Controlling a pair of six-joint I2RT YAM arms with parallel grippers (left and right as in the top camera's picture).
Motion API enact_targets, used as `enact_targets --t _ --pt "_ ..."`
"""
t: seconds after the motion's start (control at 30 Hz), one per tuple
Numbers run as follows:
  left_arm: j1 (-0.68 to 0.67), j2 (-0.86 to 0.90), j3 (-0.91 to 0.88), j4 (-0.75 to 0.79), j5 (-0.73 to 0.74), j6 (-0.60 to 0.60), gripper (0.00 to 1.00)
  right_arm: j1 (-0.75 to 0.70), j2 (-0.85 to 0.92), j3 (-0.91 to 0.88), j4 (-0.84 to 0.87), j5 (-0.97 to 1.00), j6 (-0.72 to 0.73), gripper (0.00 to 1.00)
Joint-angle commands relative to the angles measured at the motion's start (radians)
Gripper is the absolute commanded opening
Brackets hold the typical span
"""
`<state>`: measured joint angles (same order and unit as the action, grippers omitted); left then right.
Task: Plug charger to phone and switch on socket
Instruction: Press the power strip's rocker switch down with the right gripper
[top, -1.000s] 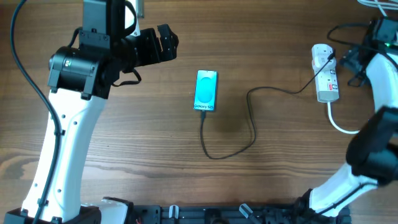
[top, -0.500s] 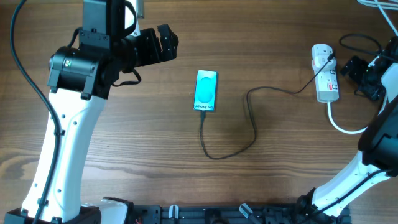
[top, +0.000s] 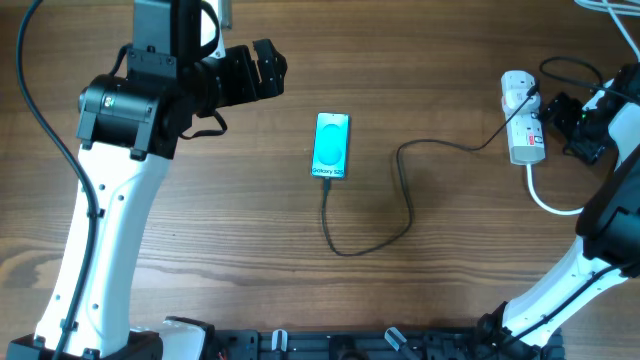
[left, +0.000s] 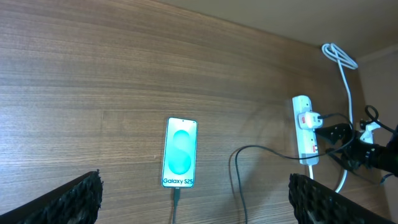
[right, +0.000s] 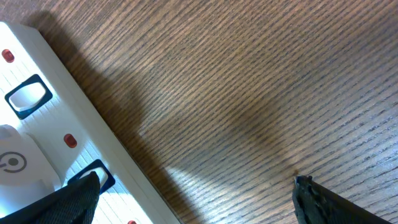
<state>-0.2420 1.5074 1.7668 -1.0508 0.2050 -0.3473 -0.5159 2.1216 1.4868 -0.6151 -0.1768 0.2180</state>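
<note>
**Right gripper** (right: 195, 182): jaws spread wide, holding nothing. It sits low over the table (top: 230, 250), just right of the socket (top: 527, 146), at the far right of the scene. Judged purpose: lined up to press a switch, since only a fingertip is needed for that.

**Left gripper** (top: 274, 68): jaws also wide apart and empty. It is raised at the far left, well apart from everything, and its camera looks across the whole layout. It appears to be parked out of the way.

**Socket**: white strip lying far-to-near along the right edge. The right wrist view shows a rocker switch (right: 26, 96) and small red marks on its top face. Whether any switch is on cannot be told.

**Adaptor** (top: 515, 92): white plug seated at the socket's far end, with the charger leaving it.

**Charger** (top: 326, 212): thin black cable running left from the adaptor, looping toward the near side, then rising to the phone's near end. It seems to be seated there, so plugging in looks done and switching remains.

**Phone** (top: 332, 146): centre of the table, screen lit cyan, lying flat, well apart from both grippers.

**White cord** (top: 545, 200): thick, curving off the socket's near end toward the right arm.

**Obstructions**: the adaptor and the charger's first stretch crowd the socket's far end. The arm's own black cables hang close to the right gripper.
</note>
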Motion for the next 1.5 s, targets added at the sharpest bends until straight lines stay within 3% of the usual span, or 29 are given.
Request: enact_targets --t 0.0,0.57,1.23,1.47 --pt "-0.003 0.001 -0.002 0.002 -0.017 -0.008 1.0 0.006 0.035 -0.008 0.002 -0.035 -0.005 1.0" --pt "-0.003 0.001 -0.002 0.002 -0.017 -0.008 1.0 0.008 0.037 -0.008 0.018 -0.087 -0.005 1.0" --pt "-0.003 0.001 -0.002 0.002 -0.017 -0.008 1.0 0.05 0.064 -0.008 0.011 0.047 -0.002 1.0" --pt "-0.003 0.001 -0.002 0.002 -0.017 -0.008 1.0 0.055 0.064 -0.008 -0.016 -0.034 -0.035 1.0"
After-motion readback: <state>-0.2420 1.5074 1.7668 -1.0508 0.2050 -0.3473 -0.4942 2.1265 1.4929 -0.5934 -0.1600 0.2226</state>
